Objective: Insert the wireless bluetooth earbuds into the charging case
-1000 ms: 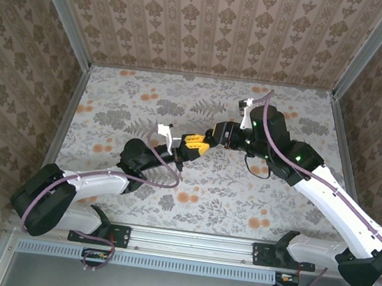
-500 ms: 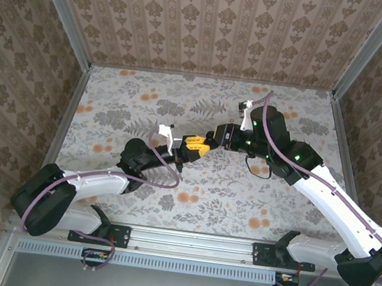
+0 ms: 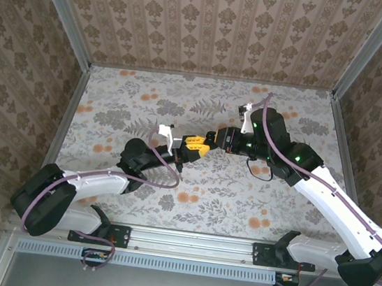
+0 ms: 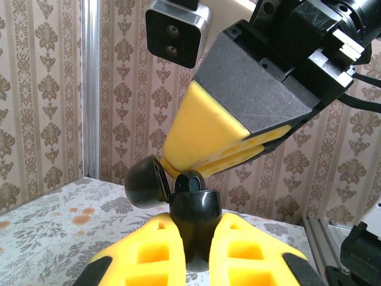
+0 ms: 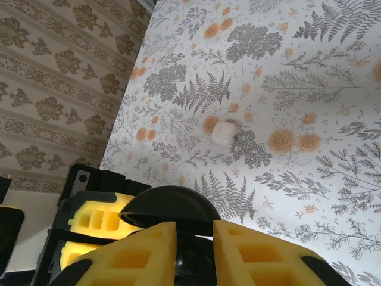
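Note:
My left gripper (image 4: pixel 195 225) is shut on the lower body of a glossy black charging case (image 4: pixel 195 208), holding it upright above the table. The case's hinged lid (image 4: pixel 146 182) hangs open to the left. A small black earbud (image 4: pixel 190 182) sits at the case's open top. The yellow fingertips of my right gripper (image 4: pixel 174 170) come down on it from above, closed around it. From the right wrist, my right gripper (image 5: pixel 194 229) shows the open lid (image 5: pixel 169 205) just past its tips. In the top view, the left gripper (image 3: pixel 184 149) (image 3: pixel 201 145) and right gripper meet mid-table.
A small white rounded box (image 5: pixel 225 132) lies alone on the floral tablecloth (image 5: pixel 309 89) beyond the grippers. Patterned walls (image 3: pixel 213 26) and metal corner posts (image 4: pixel 89 89) close in the table on three sides.
The right gripper's fingers have narrowed a little at the top of the case and its wrist has shifted slightly. The left arm and the case have stayed put.

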